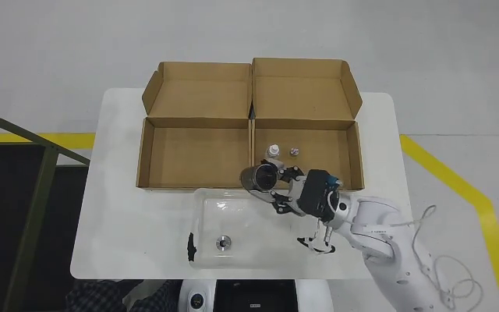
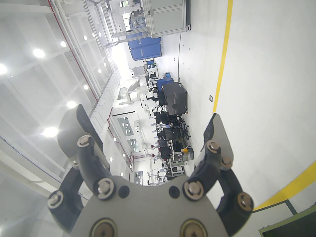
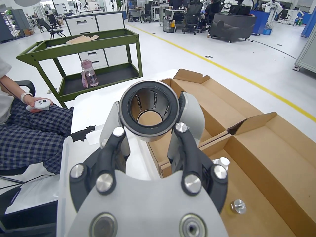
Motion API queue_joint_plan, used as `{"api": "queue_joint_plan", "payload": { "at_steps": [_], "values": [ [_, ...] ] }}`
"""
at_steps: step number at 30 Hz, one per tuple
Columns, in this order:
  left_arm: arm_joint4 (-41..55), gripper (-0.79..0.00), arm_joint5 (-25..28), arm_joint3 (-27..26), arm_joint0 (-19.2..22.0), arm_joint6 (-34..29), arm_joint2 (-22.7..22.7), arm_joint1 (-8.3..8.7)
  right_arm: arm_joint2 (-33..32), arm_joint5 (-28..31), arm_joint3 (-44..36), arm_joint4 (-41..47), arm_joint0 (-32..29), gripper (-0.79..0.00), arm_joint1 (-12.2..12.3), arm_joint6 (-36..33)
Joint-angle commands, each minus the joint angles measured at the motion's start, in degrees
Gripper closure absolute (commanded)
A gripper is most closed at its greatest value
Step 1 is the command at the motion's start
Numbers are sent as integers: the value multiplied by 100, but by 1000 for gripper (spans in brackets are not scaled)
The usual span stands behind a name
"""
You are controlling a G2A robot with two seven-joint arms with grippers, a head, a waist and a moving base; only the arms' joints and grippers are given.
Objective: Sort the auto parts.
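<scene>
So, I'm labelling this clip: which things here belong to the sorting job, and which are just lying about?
Job: bearing, right gripper holding it, cardboard boxes, white part, metal part, clear tray, round part.
Lying about: black scrap, green cart, pink bottle.

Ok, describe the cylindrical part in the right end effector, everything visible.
The cylindrical part is a hollow metal sleeve with a black ring round its open end and rows of small balls down the bore, likely a linear bearing. The right end effector clamps it from both sides, open end facing the wrist camera. It hangs in the air above the near wall of the cardboard boxes, about where the two meet. Nothing else touches it.
</scene>
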State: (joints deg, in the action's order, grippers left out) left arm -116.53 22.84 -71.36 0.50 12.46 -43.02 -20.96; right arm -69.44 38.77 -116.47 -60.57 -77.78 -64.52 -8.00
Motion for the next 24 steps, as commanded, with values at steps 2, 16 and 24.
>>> {"api": "queue_joint_plan", "payload": {
  "at_steps": [2,16,24],
  "values": [
    [0,-785,0,0,0,0,0,0,-58,25,30,102,-15,0,7,42],
    [0,-785,0,0,0,0,0,0,-236,-4,136,329,-55,0,29,199],
    [0,-785,0,0,0,0,0,0,-100,-122,302,274,53,0,12,111]
  ]
}}
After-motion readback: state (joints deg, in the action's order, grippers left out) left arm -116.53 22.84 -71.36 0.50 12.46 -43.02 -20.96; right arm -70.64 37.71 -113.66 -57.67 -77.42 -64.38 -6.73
